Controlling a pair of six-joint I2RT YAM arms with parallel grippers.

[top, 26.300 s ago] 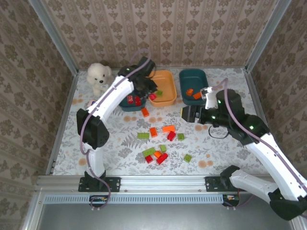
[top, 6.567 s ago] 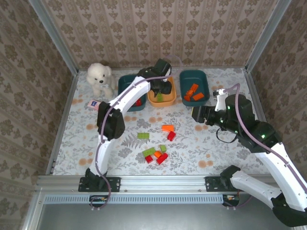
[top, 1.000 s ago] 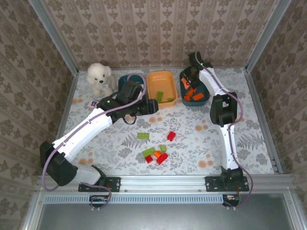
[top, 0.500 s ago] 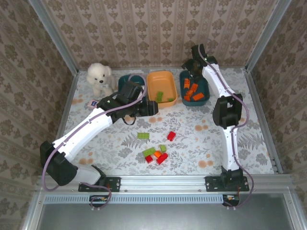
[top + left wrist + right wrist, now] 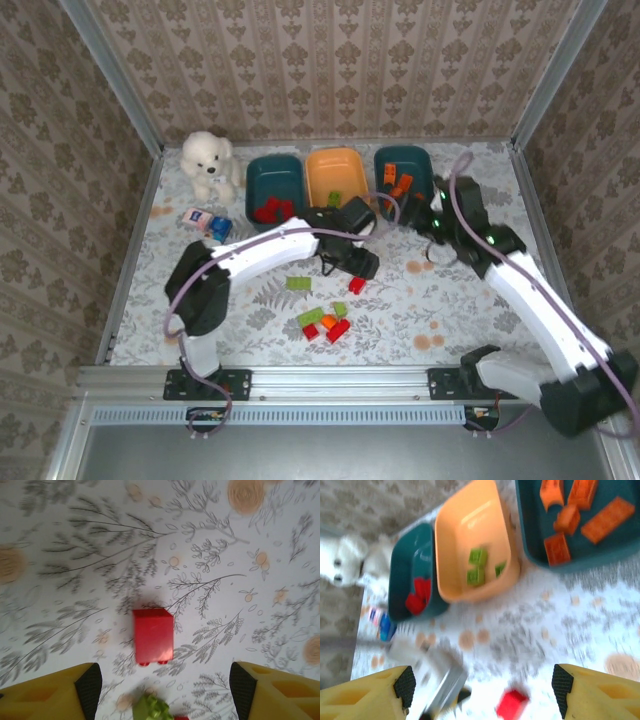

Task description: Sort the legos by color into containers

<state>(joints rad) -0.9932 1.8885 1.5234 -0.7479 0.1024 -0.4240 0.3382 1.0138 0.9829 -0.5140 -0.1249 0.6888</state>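
My left gripper hangs open just above a red lego in the middle of the table. In the left wrist view that red lego lies a little ahead of the open fingers, with a green lego at the bottom edge. A loose green lego and a small red, orange and green heap lie nearer. The left teal container holds red legos, the orange container green ones, the right teal container orange ones. My right gripper is open and empty, near the right teal container.
A white plush bear sits at the back left, a small blue-white object in front of it. Patterned walls and metal rails close the table in on three sides. The right wrist view is blurred by motion.
My left gripper has swung right and nearer, from beside the left teal container to over the red lego. My right arm has pulled back from the right teal container.
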